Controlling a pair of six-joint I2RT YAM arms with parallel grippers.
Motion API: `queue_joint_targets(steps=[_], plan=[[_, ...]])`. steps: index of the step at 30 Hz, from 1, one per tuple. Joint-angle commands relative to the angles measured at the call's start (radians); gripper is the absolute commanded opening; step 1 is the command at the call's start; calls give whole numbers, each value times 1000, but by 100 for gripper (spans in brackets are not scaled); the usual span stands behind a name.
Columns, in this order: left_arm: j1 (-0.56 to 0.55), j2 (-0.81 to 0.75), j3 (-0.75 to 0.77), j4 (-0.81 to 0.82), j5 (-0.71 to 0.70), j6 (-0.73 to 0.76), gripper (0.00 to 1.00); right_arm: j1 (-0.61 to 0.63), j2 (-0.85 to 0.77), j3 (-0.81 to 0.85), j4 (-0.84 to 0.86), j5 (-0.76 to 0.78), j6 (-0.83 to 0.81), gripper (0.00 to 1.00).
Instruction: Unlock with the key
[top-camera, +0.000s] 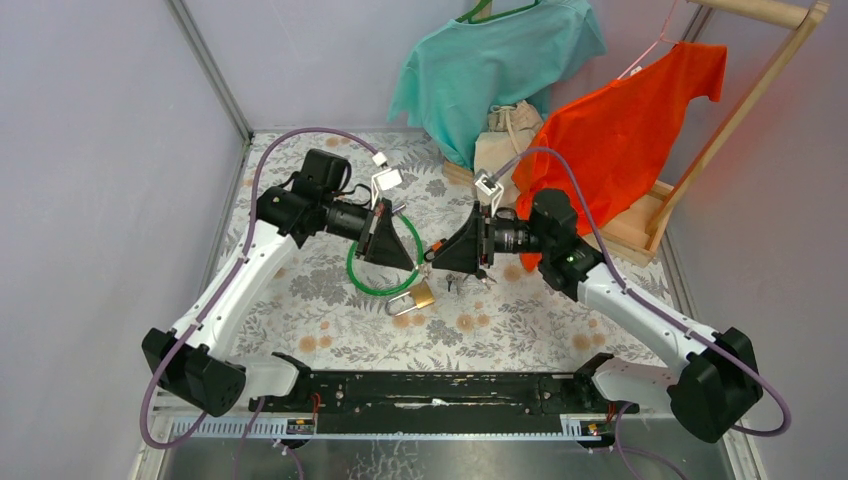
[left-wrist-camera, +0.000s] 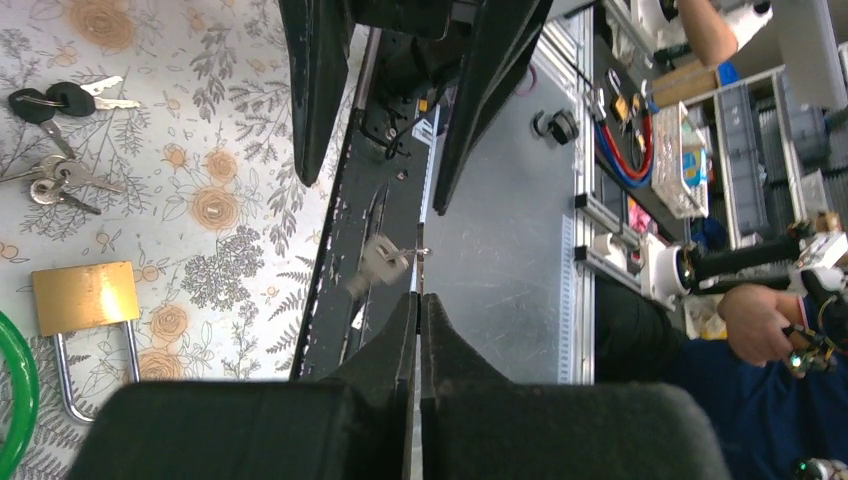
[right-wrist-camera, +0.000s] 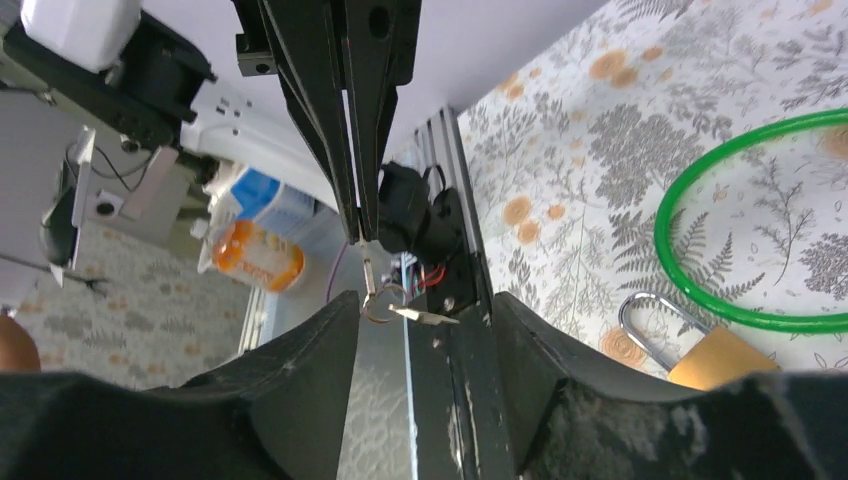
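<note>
So the key (right-wrist-camera: 368, 268) is up in the air over the middle of the counter (top-camera: 330, 330), pinched edge-on in the left gripper (left-wrist-camera: 418, 300), whose jaws are clenched right down on it. The right gripper (right-wrist-camera: 423, 305) has its jaws released and spread to either side of the key, not gripping anything.

What worries me:
- The left jaws only have the very end of a thin, flat strip of metal. It's smooth steel in a tip pinch, so it could easily pivot or slip.
- A small split ring (right-wrist-camera: 378, 305) and a second key (right-wrist-camera: 425, 316) dangle from it. They hang close to one right finger and could snag if that arm pulls back.
- The ring end points away from the left jaws, so the blade may be the part being pinched. I honestly can't tell.

The padlock (left-wrist-camera: 85, 297) has a blocky brass body and a shiny curved steel shackle (left-wrist-camera: 95, 370). It lies flat and loose on the floral cloth, roughly mid-counter and a bit toward the near edge, next to a glossy green hoop (right-wrist-camera: 662, 222). Nothing pins it down, so pushing a key in will probably just slide it. I can't see the keyhole either.
</note>
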Motion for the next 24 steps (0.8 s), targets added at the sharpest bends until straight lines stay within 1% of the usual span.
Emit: queue_joint_targets(steps=[1, 5, 8, 15, 18, 21, 24], plan=[[33, -44, -27, 172, 4, -150, 0, -18, -40, -99, 464, 55, 254, 61], [34, -54, -40, 219, 12, -206, 0, -18, -19, -113, 536, 46, 299, 63], [36, -55, -40, 222, 16, -216, 0, -17, 8, -104, 564, 45, 314, 63], [37, -57, -33, 222, 26, -228, 0, -17, 56, -88, 607, 24, 343, 60], [37, -54, -31, 222, 30, -232, 0, -17, 58, -96, 607, 26, 339, 57], [37, -49, -30, 222, 33, -233, 0, -16, 58, -95, 609, 19, 343, 49], [37, -45, -24, 223, 34, -236, 0, -15, 60, -95, 618, -1, 355, 44]])
